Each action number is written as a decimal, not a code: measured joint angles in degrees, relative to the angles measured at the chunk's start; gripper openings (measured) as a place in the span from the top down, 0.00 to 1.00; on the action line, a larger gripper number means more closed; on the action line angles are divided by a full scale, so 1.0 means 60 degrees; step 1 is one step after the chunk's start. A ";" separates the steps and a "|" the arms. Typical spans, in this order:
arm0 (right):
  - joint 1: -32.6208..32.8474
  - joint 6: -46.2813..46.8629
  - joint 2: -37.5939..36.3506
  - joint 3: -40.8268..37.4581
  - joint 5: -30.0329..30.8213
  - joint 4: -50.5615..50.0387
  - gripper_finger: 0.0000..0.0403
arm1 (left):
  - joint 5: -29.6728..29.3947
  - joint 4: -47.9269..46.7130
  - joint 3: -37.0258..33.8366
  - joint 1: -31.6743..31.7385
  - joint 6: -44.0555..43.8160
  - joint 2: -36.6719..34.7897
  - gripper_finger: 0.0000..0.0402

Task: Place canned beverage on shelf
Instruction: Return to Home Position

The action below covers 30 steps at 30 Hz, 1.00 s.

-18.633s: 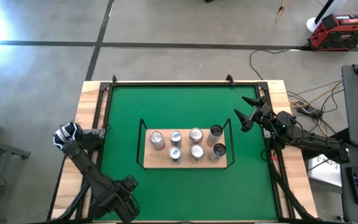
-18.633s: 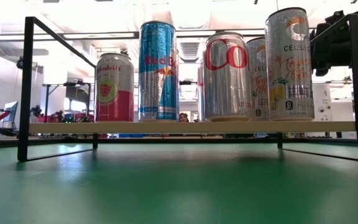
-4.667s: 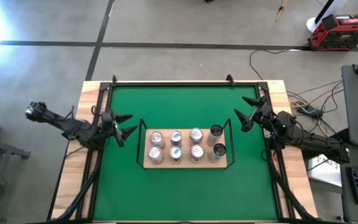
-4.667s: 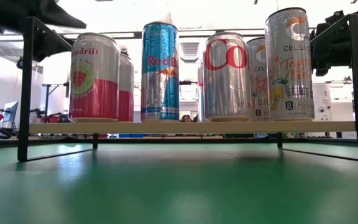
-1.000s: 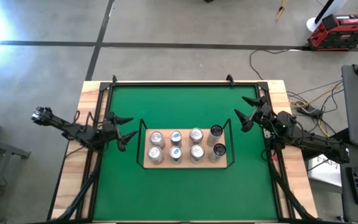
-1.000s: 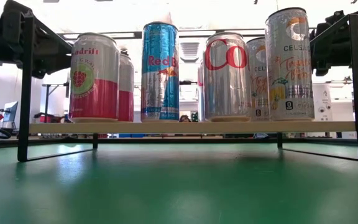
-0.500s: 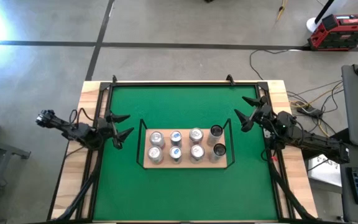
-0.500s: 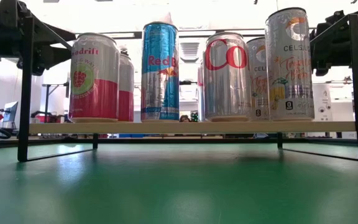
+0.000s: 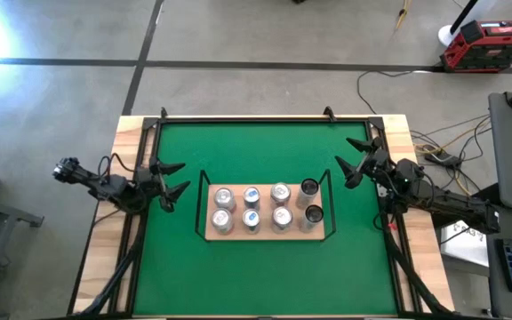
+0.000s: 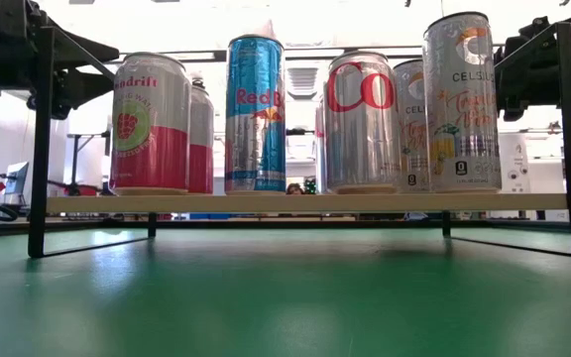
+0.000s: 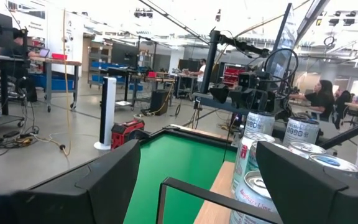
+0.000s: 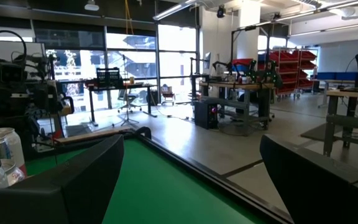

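Note:
The shelf [image 9: 265, 234], a light-wood board with a black wire rail, stands on thin legs in the middle of the green table. Several canned beverages stand upright on it in two rows. Among them are a pink-and-silver can [image 10: 149, 124], a blue can [image 10: 255, 114] and a silver can with red letters [image 10: 362, 121]. My left gripper [image 9: 177, 177] hovers open at the table's left edge, pointing level at the shelf, apart from it. My right gripper [image 9: 344, 162] hovers open at the right edge, also apart. In the left wrist view the cans [image 11: 260, 155] show beyond the open fingers.
A black frame [image 9: 243, 117] on a wooden border rings the green felt [image 9: 256, 151]. The shelf's wire rail posts [image 10: 40, 139] rise at its ends. Open felt lies on the far and near sides of the shelf. Cables [image 9: 434, 147] lie off the table's right side.
My left gripper has risen and swung from the table's near-left corner to its left edge, turning toward the shelf and closing partway, with nothing in it. The cans and the shelf have not moved.

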 joint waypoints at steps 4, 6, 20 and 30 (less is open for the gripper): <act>-0.0002 0.0000 0.0004 -0.0002 -0.0002 -0.0002 0.09 | 0.0000 0.0000 0.0000 0.0000 0.0000 0.0000 0.24; 0.0000 0.0015 0.0004 0.0000 -0.0001 -0.0002 0.09 | 0.0000 0.0000 0.0000 0.0000 0.0000 0.0000 0.24; -0.0003 0.0014 0.0004 -0.0002 0.0000 -0.0001 0.09 | 0.0000 0.0000 0.0015 0.0000 0.0000 0.0004 0.24; -0.0001 0.0016 0.0013 -0.0002 0.0000 -0.0001 0.09 | 0.0000 -0.0117 0.0015 0.0004 0.0000 0.0322 0.24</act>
